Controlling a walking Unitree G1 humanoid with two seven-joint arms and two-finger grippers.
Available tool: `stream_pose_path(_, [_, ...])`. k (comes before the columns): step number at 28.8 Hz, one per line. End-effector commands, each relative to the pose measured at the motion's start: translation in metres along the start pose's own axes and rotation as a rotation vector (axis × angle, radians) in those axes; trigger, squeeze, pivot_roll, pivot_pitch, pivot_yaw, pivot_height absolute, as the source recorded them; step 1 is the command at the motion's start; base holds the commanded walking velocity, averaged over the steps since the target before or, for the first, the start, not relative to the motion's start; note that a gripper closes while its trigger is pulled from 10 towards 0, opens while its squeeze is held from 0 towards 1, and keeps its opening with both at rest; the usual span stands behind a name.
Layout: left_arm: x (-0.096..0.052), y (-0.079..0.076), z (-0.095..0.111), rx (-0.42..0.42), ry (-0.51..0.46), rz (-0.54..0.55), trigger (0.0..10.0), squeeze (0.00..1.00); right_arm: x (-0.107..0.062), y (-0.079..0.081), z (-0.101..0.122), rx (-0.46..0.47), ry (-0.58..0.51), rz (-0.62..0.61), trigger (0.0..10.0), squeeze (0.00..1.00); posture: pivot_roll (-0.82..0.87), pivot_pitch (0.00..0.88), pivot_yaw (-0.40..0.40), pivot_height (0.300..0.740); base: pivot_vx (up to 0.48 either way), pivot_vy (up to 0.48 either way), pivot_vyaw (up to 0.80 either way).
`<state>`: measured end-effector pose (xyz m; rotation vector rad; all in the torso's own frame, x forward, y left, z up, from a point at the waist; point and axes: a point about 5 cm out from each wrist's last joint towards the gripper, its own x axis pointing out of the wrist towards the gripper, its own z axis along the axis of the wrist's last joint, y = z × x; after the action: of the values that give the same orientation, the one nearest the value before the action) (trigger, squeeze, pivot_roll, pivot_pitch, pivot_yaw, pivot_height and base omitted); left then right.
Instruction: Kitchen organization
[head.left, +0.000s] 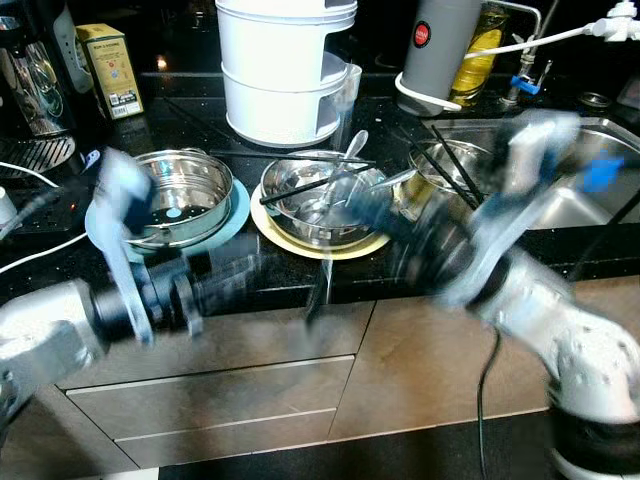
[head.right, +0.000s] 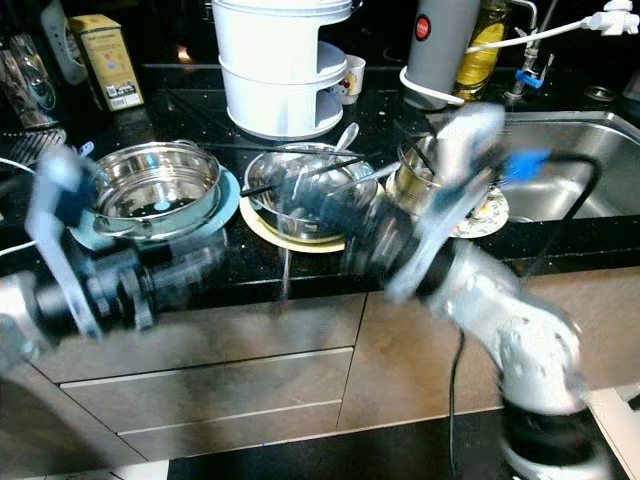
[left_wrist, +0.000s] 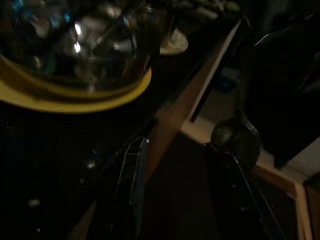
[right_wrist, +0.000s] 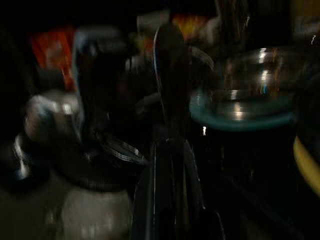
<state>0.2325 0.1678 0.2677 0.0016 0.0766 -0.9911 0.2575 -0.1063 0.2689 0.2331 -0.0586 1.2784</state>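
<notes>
A: Where do the things to tidy sit?

B: On the black tabletop, in a row close to its front edge. A steel pot rests on a teal plate toward the left end; a steel bowl with a spoon and dark chopsticks rests on a yellow plate at the middle; a third steel vessel with more sticks stands by the sink at the right end.

A: And the arms?

B: Both reach in from in front of the tabletop's front edge, blurred by motion. The left gripper hangs near that edge with its fingers spread, nothing between them; a round dark thing near one fingertip is too dim to name. The right gripper looks pressed together on a long dark utensil, probably a spoon or ladle, though the blur leaves that uncertain.

A: Which relation decides the next move?

B: I judge it is the bowl's place: it lies straight ahead of and below the grippers, between them. The chopsticks' long axis runs roughly along the front edge, slightly rising to the right. The left gripper, free and right beside the yellow plate in its wrist view, seems the farther one.
</notes>
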Motion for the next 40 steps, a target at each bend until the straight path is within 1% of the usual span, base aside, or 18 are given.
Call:
stream_pose_path(1, [0.0, -0.004, -0.01, 0.02, 0.095, -0.008, 10.0, 0.0, -0.002, -0.001, -0.009, -0.049, 0.073, -0.013, 0.0, 0.0, -0.04, 0.131, -0.046, 0.74, 0.0, 0.0, 0.0])
stream_pose_path(3, [-0.003, -0.005, -0.033, 0.052, 0.277, 0.003, 10.0, 0.0, -0.009, -0.006, -0.036, -0.089, 0.259, -0.046, 0.0, 0.0, -0.04, 0.135, -0.047, 0.74, 0.0, 0.0, 0.0])
stream_pose_path(4, [-0.003, -0.005, -0.033, 0.052, 0.277, 0.003, 10.0, 0.0, -0.009, -0.006, -0.036, -0.089, 0.259, -0.046, 0.0, 0.0, -0.04, 0.135, -0.047, 0.74, 0.0, 0.0, 0.0])
stream_pose_path(8, [-0.015, -0.005, -0.076, 0.079, 0.588, 0.051, 10.0, 0.0, -0.025, -0.011, -0.067, -0.124, 0.475, -0.091, 0.0, 0.0, -0.04, 0.144, -0.047, 0.74, 0.0, 0.0, 0.0])
stream_pose_path(13, [-0.024, -0.01, -0.102, 0.103, 0.79, 0.079, 10.0, 0.0, -0.039, -0.026, -0.095, -0.202, 0.607, -0.188, 0.0, 0.0, -0.04, 0.147, -0.042, 0.74, 0.0, 0.0, 0.0])
stream_pose_path(14, [-0.024, -0.01, -0.102, 0.103, 0.79, 0.079, 10.0, 0.0, -0.039, -0.026, -0.095, -0.202, 0.607, -0.188, 0.0, 0.0, -0.04, 0.147, -0.042, 0.74, 0.0, 0.0, 0.0])
stream_pose_path(17, [-0.027, -0.022, -0.128, 0.151, 0.924, 0.056, 10.0, 0.0, -0.049, -0.027, -0.122, -0.233, 0.718, -0.189, 0.0, 0.0, -0.04, 0.152, -0.045, 0.74, 0.0, 0.0, 0.0])
stream_pose_path(21, [-0.02, -0.036, -0.142, 0.171, 0.947, -0.001, 10.0, 0.0, -0.056, -0.028, -0.143, -0.238, 0.779, -0.199, 0.0, 0.0, -0.04, 0.152, -0.046, 0.74, 0.0, 0.0, 0.0])
stream_pose_path(22, [-0.01, -0.037, -0.157, 0.147, 0.918, 0.049, 10.0, 0.0, -0.059, -0.03, -0.159, -0.237, 0.805, -0.236, 0.0, 0.0, -0.04, 0.152, -0.046, 0.74, 0.0, 0.0, 0.0])
stream_pose_path(23, [-0.01, -0.037, -0.157, 0.147, 0.918, 0.049, 10.0, 0.0, -0.059, -0.03, -0.159, -0.237, 0.805, -0.236, 0.0, 0.0, -0.04, 0.152, -0.046, 0.74, 0.0, 0.0, 0.0])
stream_pose_path(25, [0.002, -0.04, -0.179, 0.122, 0.896, 0.124, 10.0, 0.0, -0.062, -0.031, -0.181, -0.222, 0.814, -0.288, 0.0, 0.0, -0.04, 0.153, -0.047, 0.74, 0.0, 0.0, 0.0])
stream_pose_path(26, [0.002, -0.04, -0.179, 0.122, 0.896, 0.124, 10.0, 0.0, -0.062, -0.031, -0.181, -0.222, 0.814, -0.288, 0.0, 0.0, -0.04, 0.153, -0.047, 0.74, 0.0, 0.0, 0.0])
stream_pose_path(28, [0.004, -0.035, -0.201, 0.117, 0.907, 0.228, 10.0, 0.0, -0.066, -0.032, -0.203, -0.184, 0.819, -0.358, 0.0, 0.0, -0.04, 0.154, -0.046, 0.74, 0.0, 0.0, 0.0])
stream_pose_path(30, [0.001, -0.029, -0.219, 0.18, 0.957, 0.311, 10.0, 0.0, -0.07, -0.032, -0.225, -0.144, 0.827, -0.431, 0.0, 0.0, -0.04, 0.153, -0.048, 0.74, 0.0, 0.0, 0.0])
stream_pose_path(34, [-0.007, -0.025, -0.245, 0.125, 0.992, 0.431, 10.0, 0.0, -0.078, -0.029, -0.257, -0.036, 0.844, -0.567, 0.0, 0.0, -0.04, 0.153, -0.051, 0.74, 0.0, 0.0, 0.0])
stream_pose_path(35, [-0.007, -0.025, -0.245, 0.125, 0.992, 0.431, 10.0, 0.0, -0.078, -0.029, -0.257, -0.036, 0.844, -0.567, 0.0, 0.0, -0.04, 0.153, -0.051, 0.74, 0.0, 0.0, 0.0])
stream_pose_path(36, [-0.009, -0.03, -0.26, 0.091, 1.003, 0.399, 10.0, 0.0, -0.084, -0.028, -0.271, 0.051, 0.839, -0.666, 0.0, 0.0, -0.04, 0.153, -0.051, 0.74, 0.0, 0.0, 0.0])
stream_pose_path(40, [-0.01, -0.032, -0.27, 0.088, 1.011, 0.389, 10.0, 0.0, -0.086, -0.029, -0.279, 0.097, 0.832, -0.72, 0.0, 0.0, -0.04, 0.155, -0.057, 0.74, 0.0, 0.0, 0.0])
